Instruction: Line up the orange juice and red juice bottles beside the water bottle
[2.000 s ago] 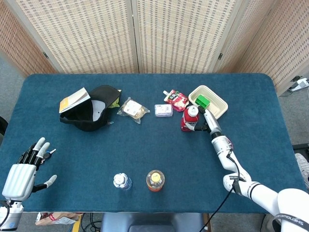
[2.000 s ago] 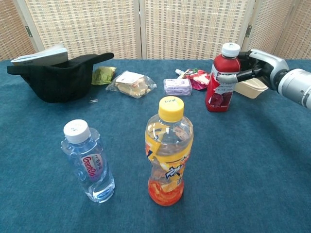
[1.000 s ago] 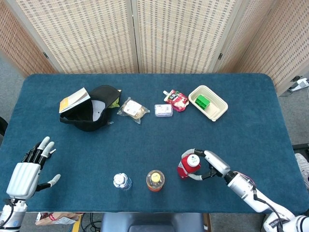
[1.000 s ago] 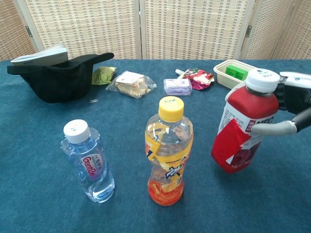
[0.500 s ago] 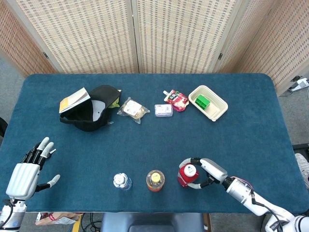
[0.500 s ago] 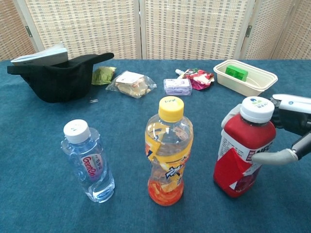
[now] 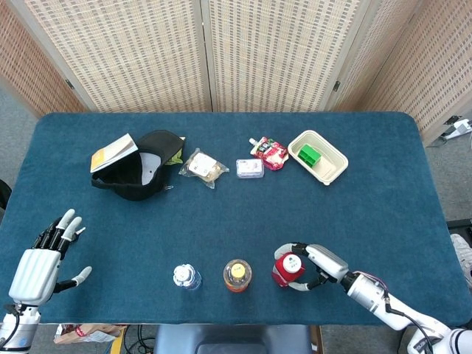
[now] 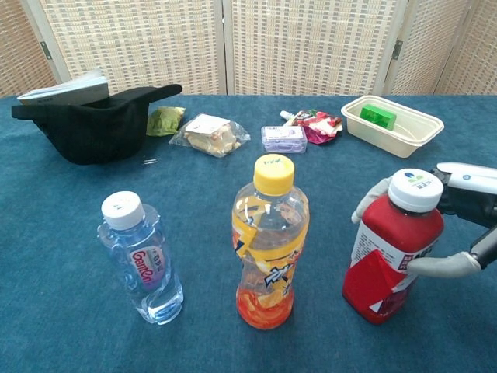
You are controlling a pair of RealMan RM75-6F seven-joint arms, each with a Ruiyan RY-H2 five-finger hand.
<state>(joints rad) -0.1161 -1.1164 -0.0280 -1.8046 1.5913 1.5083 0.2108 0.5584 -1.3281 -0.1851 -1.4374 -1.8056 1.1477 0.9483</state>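
The right hand (image 7: 313, 267) is wrapped around the red juice bottle (image 8: 392, 247), fingers (image 8: 439, 266) curled on both sides of the body, arm reaching in low from the near right corner. The bottle is stood on the table (image 7: 383, 199) near the front edge, seemingly leaning a little in the chest view, just right of the orange juice bottle (image 8: 269, 242) and apart from it. The water bottle (image 8: 140, 259) is found left of the orange one, so three bottles are seen in a rough row along the front edge: one water, one orange, one red. Little cloth is left between the row and the near edge; a wide open band of blue table is left behind the row, and the right half beyond the hand is bare up to the tray. At the back, one black cap (image 7: 140, 173) with one book (image 7: 113, 151) on it, one green packet (image 8: 164, 120), one clear snack bag (image 7: 201, 167), one small wrapped pack (image 7: 249, 168), one red pouch (image 7: 270, 153) and one beige tray (image 7: 329, 167) holding one green block (image 7: 309, 155) are counted. The left hand (image 7: 43, 258) is held at the near left corner, fingers spread, nothing in it, well apart from the bottles.
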